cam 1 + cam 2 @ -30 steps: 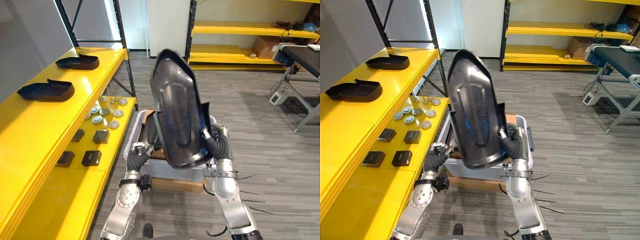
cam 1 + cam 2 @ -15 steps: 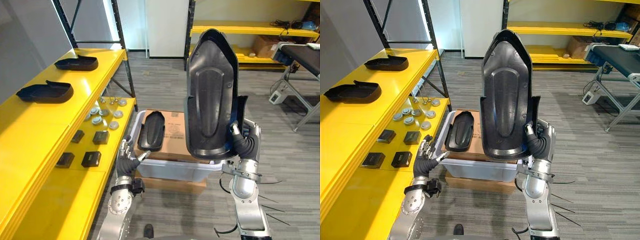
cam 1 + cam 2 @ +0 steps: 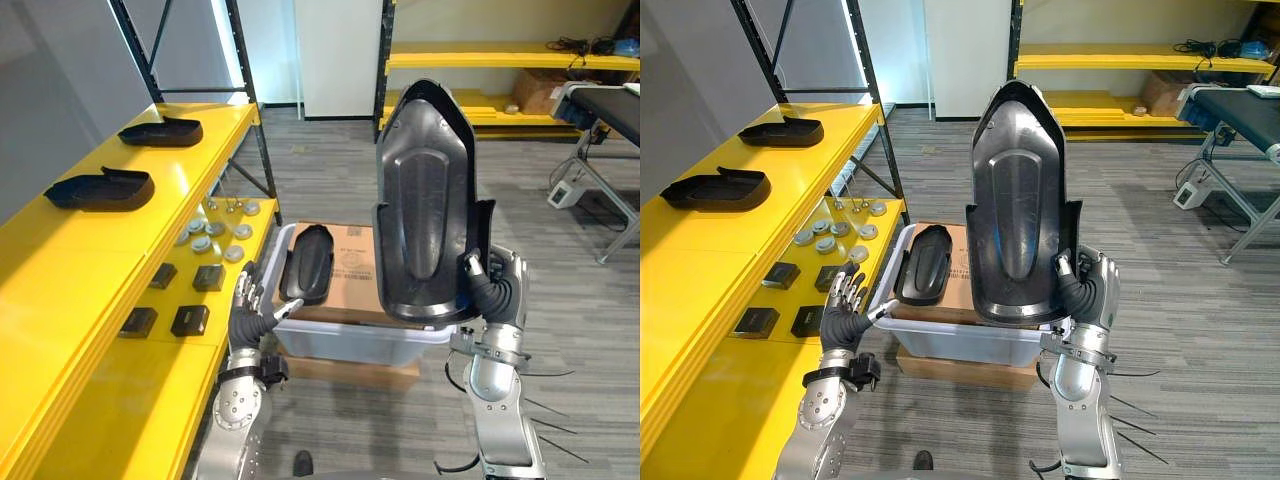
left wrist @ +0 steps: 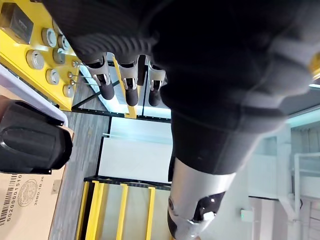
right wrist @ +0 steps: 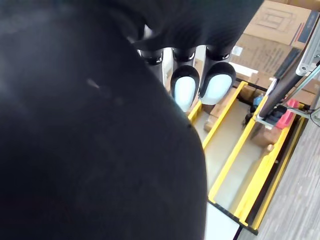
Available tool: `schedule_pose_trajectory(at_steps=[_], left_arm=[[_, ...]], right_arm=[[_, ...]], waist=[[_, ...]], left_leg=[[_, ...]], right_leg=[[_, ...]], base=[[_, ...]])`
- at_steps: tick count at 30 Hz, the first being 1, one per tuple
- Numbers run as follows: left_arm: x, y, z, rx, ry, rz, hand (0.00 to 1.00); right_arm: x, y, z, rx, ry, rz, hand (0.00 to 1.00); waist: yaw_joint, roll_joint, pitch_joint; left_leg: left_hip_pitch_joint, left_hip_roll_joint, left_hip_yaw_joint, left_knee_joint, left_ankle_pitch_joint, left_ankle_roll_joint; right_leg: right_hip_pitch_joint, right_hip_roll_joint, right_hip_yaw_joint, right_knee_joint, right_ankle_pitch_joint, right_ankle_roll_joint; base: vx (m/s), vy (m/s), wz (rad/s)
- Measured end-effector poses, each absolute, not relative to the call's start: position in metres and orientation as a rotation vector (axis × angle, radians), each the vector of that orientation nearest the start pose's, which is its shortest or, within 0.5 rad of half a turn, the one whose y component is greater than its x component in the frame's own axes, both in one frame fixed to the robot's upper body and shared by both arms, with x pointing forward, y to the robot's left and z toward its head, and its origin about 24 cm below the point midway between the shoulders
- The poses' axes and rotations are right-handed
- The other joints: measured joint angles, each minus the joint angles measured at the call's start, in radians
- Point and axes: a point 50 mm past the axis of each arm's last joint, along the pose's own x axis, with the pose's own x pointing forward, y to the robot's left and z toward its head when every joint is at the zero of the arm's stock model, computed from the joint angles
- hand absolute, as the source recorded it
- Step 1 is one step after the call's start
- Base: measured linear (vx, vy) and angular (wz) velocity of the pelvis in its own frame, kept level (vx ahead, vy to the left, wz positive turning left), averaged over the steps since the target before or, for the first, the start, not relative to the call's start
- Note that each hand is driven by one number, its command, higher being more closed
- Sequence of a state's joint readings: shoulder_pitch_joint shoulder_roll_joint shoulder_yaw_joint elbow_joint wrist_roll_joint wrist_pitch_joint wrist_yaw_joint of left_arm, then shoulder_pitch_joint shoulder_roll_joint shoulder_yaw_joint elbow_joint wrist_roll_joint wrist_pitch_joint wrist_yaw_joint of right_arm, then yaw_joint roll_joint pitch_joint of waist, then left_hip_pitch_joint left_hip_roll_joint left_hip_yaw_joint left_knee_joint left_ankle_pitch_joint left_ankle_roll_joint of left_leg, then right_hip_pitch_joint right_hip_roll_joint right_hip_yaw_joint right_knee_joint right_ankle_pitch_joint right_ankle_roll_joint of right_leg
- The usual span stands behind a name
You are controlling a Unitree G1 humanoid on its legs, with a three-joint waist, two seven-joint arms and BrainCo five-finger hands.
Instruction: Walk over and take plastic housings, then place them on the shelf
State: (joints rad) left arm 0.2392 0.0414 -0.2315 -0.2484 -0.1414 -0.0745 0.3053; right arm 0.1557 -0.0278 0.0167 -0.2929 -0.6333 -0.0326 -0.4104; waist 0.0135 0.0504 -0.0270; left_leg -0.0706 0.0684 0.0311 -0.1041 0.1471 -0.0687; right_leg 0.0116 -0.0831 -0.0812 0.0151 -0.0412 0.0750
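Evidently stiff, probably light, the tall black plastic housing [image 3: 1017,200] stood above the right hand [image 3: 1092,292], pinched at its right side wall near the lower end; left hand [image 3: 843,312] spread empty.

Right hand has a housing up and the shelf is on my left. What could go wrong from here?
1. The right hand grips the tall housing only at its right side wall, low down, upright. It may tip or slip on a swing toward the yellow shelf.
2. The left hand hangs open beside the bin; the swinging housing could hit it.
3. A shelved housing lies in the likely path. Aim for the bare stretch nearer, or they may collide.
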Motion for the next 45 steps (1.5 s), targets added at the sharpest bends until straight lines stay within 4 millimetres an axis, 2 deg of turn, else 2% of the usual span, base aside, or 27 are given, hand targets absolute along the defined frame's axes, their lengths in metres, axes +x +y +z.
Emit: schedule_pose_trajectory(at_steps=[4,12,23,27,33,39,43,45], left_arm=[[0.211,0.117,0.06,-0.167,-0.089,0.088,0.0],[0.22,0.099,0.069,-0.141,-0.123,-0.006,0.0],[0.221,0.104,0.044,-0.073,-0.01,0.0,0.0],[0.221,0.083,0.042,-0.059,0.011,-0.108,0.0],[0.221,0.079,0.038,-0.077,0.033,-0.122,0.0],[0.225,0.079,0.038,-0.07,0.03,-0.122,0.0],[0.228,0.085,0.039,-0.071,0.027,-0.093,0.0],[0.23,0.096,0.039,-0.069,0.024,-0.048,0.0]], right_arm=[[0.218,-0.163,0.075,-0.643,-0.251,-0.391,1.0],[0.219,-0.145,0.071,-0.651,-0.257,-0.313,1.0],[0.219,-0.137,0.07,-0.631,-0.262,-0.255,1.0],[0.216,-0.104,0.072,-0.567,-0.306,-0.122,1.0],[0.217,-0.088,0.077,-0.555,-0.345,-0.045,1.0],[0.219,-0.09,0.063,-0.584,-0.296,-0.036,1.0],[0.223,-0.109,0.06,-0.628,-0.262,-0.11,1.0],[0.225,-0.126,0.059,-0.667,-0.233,-0.178,1.0]], waist=[[0.0,0.0,0.001],[-0.001,-0.003,0.003],[-0.001,-0.018,0.013],[-0.001,-0.021,0.014],[-0.003,-0.025,0.013],[-0.002,-0.026,0.013],[-0.001,-0.026,0.013],[-0.002,-0.026,0.013]], left_leg=[[0.0,0.0,0.0,0.0,0.0,0.0],[0.002,0.0,0.003,0.0,0.0,0.0],[0.008,0.001,0.022,0.0,0.0,0.0],[0.008,0.001,0.024,0.0,0.0,0.0],[0.008,0.001,0.025,0.0,0.0,0.0],[0.008,0.0,0.024,0.0,0.001,0.0],[0.009,0.0,0.023,0.0,0.001,0.001],[0.01,0.001,0.022,0.0,0.001,0.001]], right_leg=[[-0.001,0.0,0.0,0.0,0.0,0.0],[-0.001,0.001,0.002,0.0,0.0,0.0],[-0.001,0.001,0.011,-0.001,0.0,0.0],[-0.002,0.001,0.013,-0.002,0.0,0.0],[-0.002,0.001,0.013,-0.001,0.001,0.0],[-0.002,0.001,0.012,0.0,0.001,0.0],[-0.001,0.001,0.011,0.001,0.001,0.0],[0.001,0.001,0.01,0.001,0.001,0.0]], base=[[0.0,0.0,0.0],[0.0,0.0,0.0],[0.0,0.0,-0.03],[0.0,-0.001,-0.01],[0.0,0.0,0.0],[0.0,0.0,0.0],[0.0,0.0,0.0],[0.0,0.0,0.0]])
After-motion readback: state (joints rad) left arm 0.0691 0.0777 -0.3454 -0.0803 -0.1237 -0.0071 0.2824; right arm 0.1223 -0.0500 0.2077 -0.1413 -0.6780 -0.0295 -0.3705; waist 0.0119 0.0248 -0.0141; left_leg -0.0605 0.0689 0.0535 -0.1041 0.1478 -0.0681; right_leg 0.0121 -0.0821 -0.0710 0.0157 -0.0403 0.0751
